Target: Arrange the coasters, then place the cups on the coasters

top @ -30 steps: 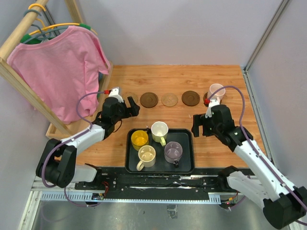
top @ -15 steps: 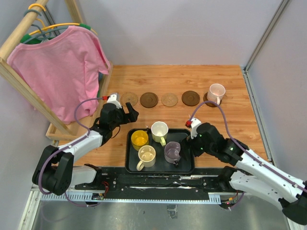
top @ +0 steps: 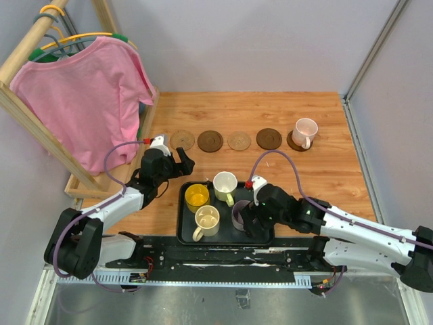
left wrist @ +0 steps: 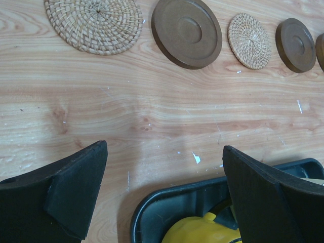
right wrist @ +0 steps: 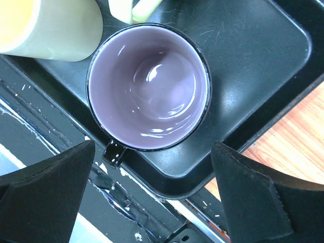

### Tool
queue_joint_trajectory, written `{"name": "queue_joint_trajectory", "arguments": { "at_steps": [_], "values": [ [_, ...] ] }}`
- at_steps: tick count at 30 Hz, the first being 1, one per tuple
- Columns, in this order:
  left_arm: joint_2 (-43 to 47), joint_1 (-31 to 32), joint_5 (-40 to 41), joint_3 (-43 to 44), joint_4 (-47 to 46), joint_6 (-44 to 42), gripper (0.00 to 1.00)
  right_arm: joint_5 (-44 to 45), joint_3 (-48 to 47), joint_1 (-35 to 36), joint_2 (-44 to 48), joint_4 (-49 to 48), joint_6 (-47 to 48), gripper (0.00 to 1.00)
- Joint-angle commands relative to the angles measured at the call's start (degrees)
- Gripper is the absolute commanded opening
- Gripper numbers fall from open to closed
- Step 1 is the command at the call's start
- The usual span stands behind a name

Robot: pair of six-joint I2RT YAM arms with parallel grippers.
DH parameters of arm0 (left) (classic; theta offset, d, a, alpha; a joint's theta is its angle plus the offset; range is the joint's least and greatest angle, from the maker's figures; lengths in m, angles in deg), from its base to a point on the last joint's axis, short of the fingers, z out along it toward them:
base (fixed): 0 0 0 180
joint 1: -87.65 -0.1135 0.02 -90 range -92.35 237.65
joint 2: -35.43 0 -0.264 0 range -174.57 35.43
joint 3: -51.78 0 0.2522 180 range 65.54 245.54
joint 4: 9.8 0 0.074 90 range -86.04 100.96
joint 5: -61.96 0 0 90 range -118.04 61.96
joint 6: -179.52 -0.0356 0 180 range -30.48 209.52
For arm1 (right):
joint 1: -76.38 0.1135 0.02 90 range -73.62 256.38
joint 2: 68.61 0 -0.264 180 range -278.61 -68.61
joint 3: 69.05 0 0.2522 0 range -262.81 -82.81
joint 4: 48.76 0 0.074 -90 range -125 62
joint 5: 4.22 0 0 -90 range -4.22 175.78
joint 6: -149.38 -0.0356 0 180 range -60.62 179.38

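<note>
The wooden table [top: 325, 176] carries a rack [top: 20, 108] with a pink shirt [top: 81, 101] at the far left. The black tray [right wrist: 263, 45] sits at the near edge between the two arms. The right gripper [right wrist: 152, 149] hangs over the tray's near right corner with its jaws spread wide and nothing in them. The greyish-purple cup [right wrist: 149, 86] stands upright directly below it, between the two fingers and a little ahead of their tips. Its handle [right wrist: 114, 152] points toward the near rim of the tray, close to one finger, so a closing grip looks likely to take the cup across its body, not by the handle. This arm is clearly the nearer one. The left gripper [left wrist: 164, 152] is likewise open and empty over bare wood just beyond the tray's far left corner, the yellow cup [left wrist: 202, 233] just below it. The cream cup [right wrist: 50, 25] and the whitish-green cup [right wrist: 131, 7] stand close beside the purple one and could be knocked. The pale pink cup [top: 306, 130] already sits on the rightmost of the coasters [top: 239, 141]; four lie bare in a row, well apart from the tray, and the leftmost woven coaster is the nearest to the left arm.
</note>
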Motion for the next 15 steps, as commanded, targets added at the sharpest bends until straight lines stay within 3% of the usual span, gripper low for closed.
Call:
{"name": "queue_joint_trajectory", "arguments": {
  "at_steps": [1,9,15],
  "values": [
    [1.5,0.1,0.2,-0.7,-1.3,0.0,1.0,2.3,-0.8,1.8,-1.6,-1.5,-2.9,0.99],
    [1.8,0.1,-0.1,-1.5,-2.3,0.1,1.0,3.6,-0.3,4.1,-7.1,0.3,-5.2,0.98],
    [1.7,0.1,-0.8,-2.4,-3.4,0.6,1.0,7.8,-0.5,6.4,-11.7,3.4,-8.3,0.86]
  ]
}}
